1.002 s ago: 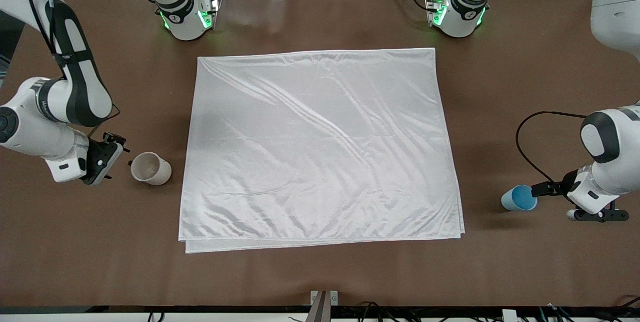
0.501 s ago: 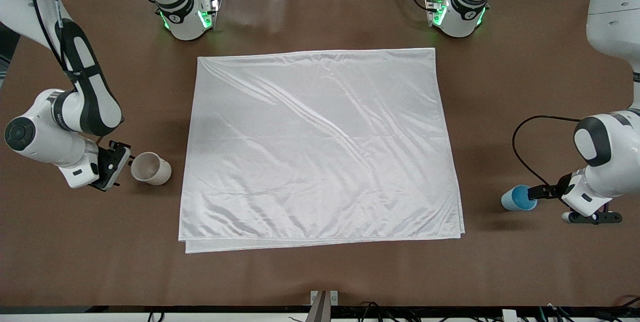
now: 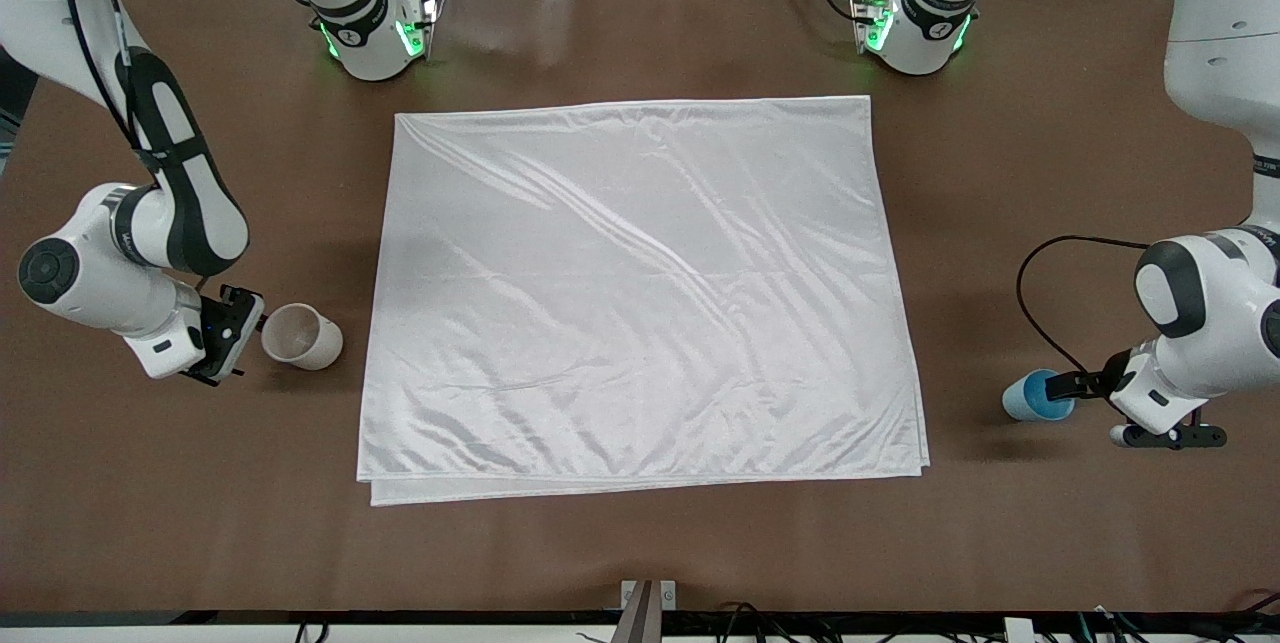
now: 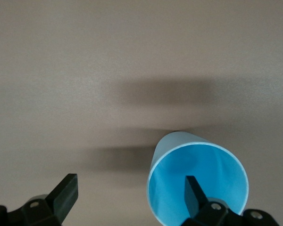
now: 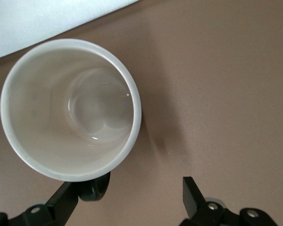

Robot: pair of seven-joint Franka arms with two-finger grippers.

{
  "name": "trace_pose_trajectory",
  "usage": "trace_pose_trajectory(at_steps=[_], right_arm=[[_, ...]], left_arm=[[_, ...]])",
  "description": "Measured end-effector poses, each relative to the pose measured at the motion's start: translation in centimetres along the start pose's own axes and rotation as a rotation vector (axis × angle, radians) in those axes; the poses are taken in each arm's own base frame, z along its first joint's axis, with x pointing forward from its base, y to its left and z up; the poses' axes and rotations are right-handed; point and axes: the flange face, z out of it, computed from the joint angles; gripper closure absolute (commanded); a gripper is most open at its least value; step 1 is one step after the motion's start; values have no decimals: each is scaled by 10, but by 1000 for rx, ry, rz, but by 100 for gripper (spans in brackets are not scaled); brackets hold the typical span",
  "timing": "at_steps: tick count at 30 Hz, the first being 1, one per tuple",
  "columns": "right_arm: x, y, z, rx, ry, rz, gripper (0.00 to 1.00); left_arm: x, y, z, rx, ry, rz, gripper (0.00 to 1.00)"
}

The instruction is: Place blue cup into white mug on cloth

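The blue cup (image 3: pixel 1037 396) sits on the bare table at the left arm's end, off the cloth (image 3: pixel 640 293), its mouth turned toward my left gripper (image 3: pixel 1068 385). In the left wrist view that gripper (image 4: pixel 129 197) is open, with one finger (image 4: pixel 193 195) inside the cup (image 4: pixel 198 183) and the other outside it. The white mug (image 3: pixel 302 336) sits on the table beside the cloth at the right arm's end. My right gripper (image 3: pixel 250 323) is open at its rim. In the right wrist view (image 5: pixel 129 197) the mug's dark handle (image 5: pixel 94 188) lies against one finger (image 5: pixel 66 200).
The cloth covers the middle of the brown table (image 3: pixel 640 543). Both arm bases (image 3: pixel 375 33) (image 3: pixel 915 23) stand along the table's edge farthest from the front camera. A black cable (image 3: pixel 1040 293) loops from the left wrist over the table.
Both grippers have closed in on their cups: the left one has moved toward the blue cup, the right one up to the mug's rim. The cups and cloth have not moved.
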Motion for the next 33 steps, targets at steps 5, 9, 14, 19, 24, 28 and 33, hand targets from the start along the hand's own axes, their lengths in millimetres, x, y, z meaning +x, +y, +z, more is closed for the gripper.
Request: trace_pose_trajectory(at_steps=[5,9,14,19,24,28,33], right_arm=[[-2,0,7,6,0,-8,6],[-2,-1,9,9,0,-9,11],[0,-2,10,12,0,-13,25],[1,-4,13,18,0,-15,48],[1,-8,17,29,-1,-17,74],[1,-8,18,31,-1,-20,81],[1,-8,18,31,0,-43,87]], left_arm=[[1,1,4,0,6,2,58],[1,1,4,-1,6,2,80],[2,2,4,-1,8,3,100],[2,3,4,-1,9,4,100],[5,6,-2,-4,18,8,100],[5,7,-1,-4,19,8,100],[5,6,-1,-4,19,8,100]])
